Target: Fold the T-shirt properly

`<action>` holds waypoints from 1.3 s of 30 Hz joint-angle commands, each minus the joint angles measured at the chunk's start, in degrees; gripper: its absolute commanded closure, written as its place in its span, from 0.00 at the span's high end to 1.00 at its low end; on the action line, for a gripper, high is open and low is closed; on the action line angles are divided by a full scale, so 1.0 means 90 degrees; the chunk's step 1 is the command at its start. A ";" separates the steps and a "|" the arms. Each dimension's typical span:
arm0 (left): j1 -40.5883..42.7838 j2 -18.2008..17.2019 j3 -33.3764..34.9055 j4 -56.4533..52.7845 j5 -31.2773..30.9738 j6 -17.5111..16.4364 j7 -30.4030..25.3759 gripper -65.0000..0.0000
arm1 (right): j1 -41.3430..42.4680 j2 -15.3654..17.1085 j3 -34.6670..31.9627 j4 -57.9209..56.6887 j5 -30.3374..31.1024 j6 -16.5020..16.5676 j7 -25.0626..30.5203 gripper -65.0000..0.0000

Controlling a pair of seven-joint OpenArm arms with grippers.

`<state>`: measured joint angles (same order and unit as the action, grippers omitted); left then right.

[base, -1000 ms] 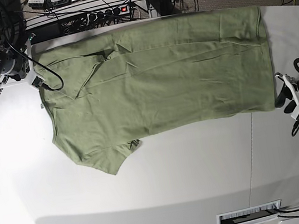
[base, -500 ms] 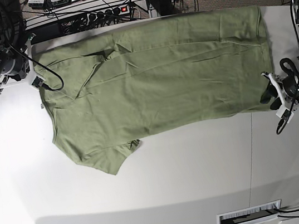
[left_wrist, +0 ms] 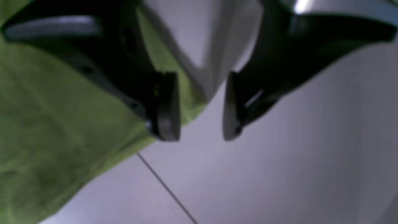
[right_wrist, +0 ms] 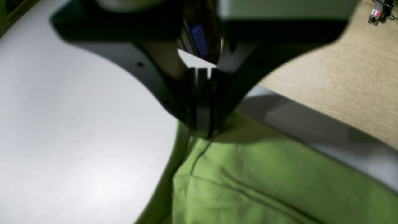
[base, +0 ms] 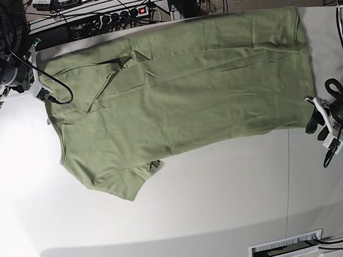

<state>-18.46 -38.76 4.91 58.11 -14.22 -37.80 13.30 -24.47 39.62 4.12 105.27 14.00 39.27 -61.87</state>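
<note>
T-shirt (base: 178, 88) lies flat — right hand (right_wrist: 202, 124) clamps its corner, left hand (left_wrist: 200, 109) part open.

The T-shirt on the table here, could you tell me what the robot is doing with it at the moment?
The T-shirt lies on the table, its far side already folded in. The right gripper is shut at the shirt's edge at one end, though a real pinch of cloth cannot be confirmed. The left gripper is open at the hem corner at the other end, one finger over the fabric and the other over bare table, holding nothing yet.
</note>
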 commanded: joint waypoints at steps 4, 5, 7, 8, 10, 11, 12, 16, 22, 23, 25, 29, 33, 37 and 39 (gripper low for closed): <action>-0.0153 -0.0138 -0.0058 -0.0136 -0.0058 0.0328 -0.0044 0.38 | -0.0015 0.0044 0.0015 0.0019 0.0136 0.0082 0.0068 0.00; -0.0153 -0.0138 -0.0058 -0.0194 -0.0063 0.0442 -0.0002 0.38 | -0.0015 0.0044 0.0015 0.0019 0.0134 0.0082 0.0061 0.00; -0.0153 -0.0138 -0.0058 -0.0262 -0.0063 0.0617 0.0061 0.38 | -0.0017 0.0044 0.0015 0.0019 0.0136 0.0082 0.0034 0.00; -0.0155 -0.0138 -0.0058 -0.0282 -0.0066 0.0661 0.0083 0.38 | -0.0017 0.0044 0.0015 0.0019 0.0134 0.0082 0.0034 0.00; -0.0153 -0.0138 -0.0058 -0.0287 -0.0192 0.0622 0.0146 0.38 | -0.0015 0.0044 0.0015 0.0019 0.0134 0.0082 0.0039 0.00; -0.0153 -0.0138 -0.0058 -0.0287 -0.0381 0.0544 0.0270 0.38 | -0.0015 0.0044 0.0015 0.0019 0.0134 0.0082 0.0039 0.00; -0.0153 -0.0136 -0.0061 -0.0287 -0.0585 0.0457 0.0403 0.38 | -0.0015 0.0044 0.0015 0.0019 0.0136 0.0082 0.0039 0.00; -0.0151 -0.0134 -0.0058 -0.0291 -0.1141 0.0170 0.0673 0.38 | -0.0015 0.0044 0.0015 0.0019 0.0136 0.0082 0.0039 0.00; -0.0087 0.0007 -0.0058 -0.0308 -0.1166 -0.0121 0.0874 0.38 | -0.0015 0.0044 0.0015 0.0019 0.0134 0.0082 0.0039 0.00; -0.0044 0.0068 -0.0058 -0.0308 -0.1166 -0.0121 0.0879 0.38 | -0.0015 0.0044 0.0015 0.0019 0.0136 0.0082 0.0039 0.00; 0.0044 0.0189 -0.0058 -0.0308 -0.1156 -0.0117 0.0877 0.38 | -0.0015 0.0044 0.0015 0.0019 0.0134 0.0082 0.0039 0.00; 0.0090 0.0323 -0.0058 -0.0308 -0.1095 -0.0119 0.0852 0.38 | -0.0017 0.0044 0.0015 0.0090 0.0134 0.0082 0.0027 0.00; 0.0051 0.0282 -0.0061 -0.0306 -0.1093 -0.0117 0.0809 0.29 | -0.0015 0.0044 0.0015 0.0270 0.0131 0.0082 0.0044 0.00; 0.0034 0.0168 -0.0061 -0.0306 -0.1095 -0.0121 0.0809 0.00 | -0.0012 0.0044 0.0090 0.0413 0.0134 0.0082 0.0187 0.00; 0.0036 0.0102 -0.0061 -0.0306 -0.1103 -0.0236 0.0809 0.00 | -0.0015 0.0039 0.0277 0.0425 0.0134 0.0082 0.0376 0.00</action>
<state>-17.10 -36.42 4.56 54.85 -24.25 -39.94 20.38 -24.91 38.76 5.78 108.09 15.20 40.14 -59.00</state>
